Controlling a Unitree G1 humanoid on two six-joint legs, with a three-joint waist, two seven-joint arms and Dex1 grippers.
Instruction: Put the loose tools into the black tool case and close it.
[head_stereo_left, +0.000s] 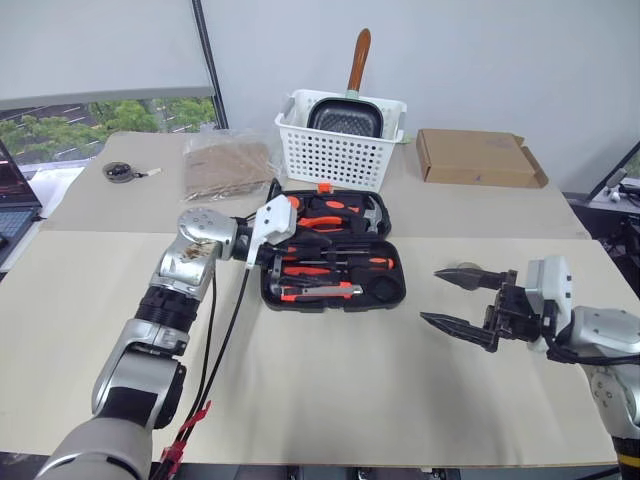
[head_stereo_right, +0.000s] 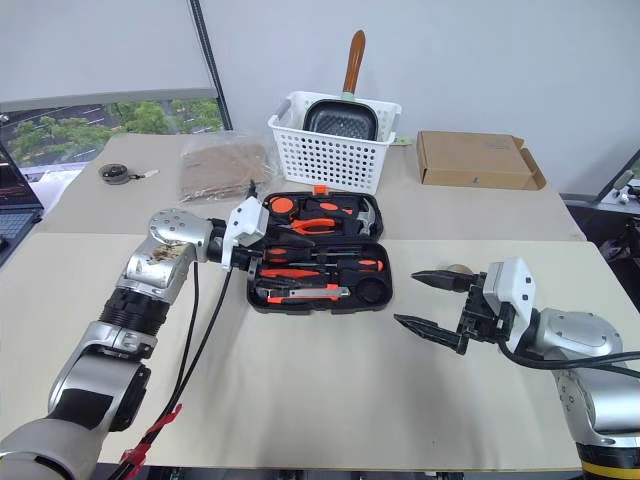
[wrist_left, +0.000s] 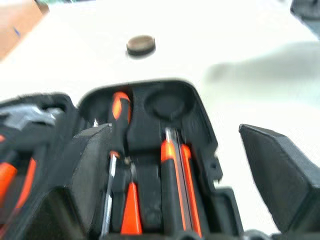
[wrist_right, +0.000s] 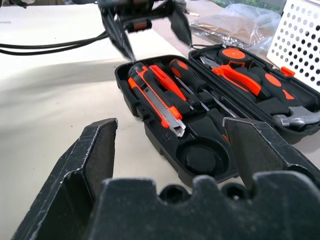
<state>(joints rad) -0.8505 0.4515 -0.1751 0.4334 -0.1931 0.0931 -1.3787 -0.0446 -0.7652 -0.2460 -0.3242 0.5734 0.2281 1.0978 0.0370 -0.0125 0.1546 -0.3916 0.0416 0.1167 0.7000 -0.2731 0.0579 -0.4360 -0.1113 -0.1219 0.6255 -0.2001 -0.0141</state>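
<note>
The black tool case (head_stereo_left: 268, 290) lies open in the middle of the table. Its front half holds screwdrivers (head_stereo_left: 335, 268) and the orange-and-black utility knife (wrist_right: 157, 102) in their slots, beside an empty round recess (head_stereo_left: 383, 288). My left gripper (wrist_right: 156, 47) hovers open over the case's left end, with nothing between its fingers. The small grey tape roll (wrist_left: 140, 45) lies on the table to the right of the case, just behind the upper finger of my right gripper (head_stereo_left: 432, 295). That gripper is open and empty, pointing left toward the case.
Behind the case stands a white slotted basket (head_stereo_left: 340, 155) with a pan in it. A cardboard box (head_stereo_left: 478, 158) lies at the back right, a plastic bag (head_stereo_left: 228, 165) and a round tape measure (head_stereo_left: 122, 172) at the back left. A laptop (head_stereo_left: 12, 200) sits at the left edge.
</note>
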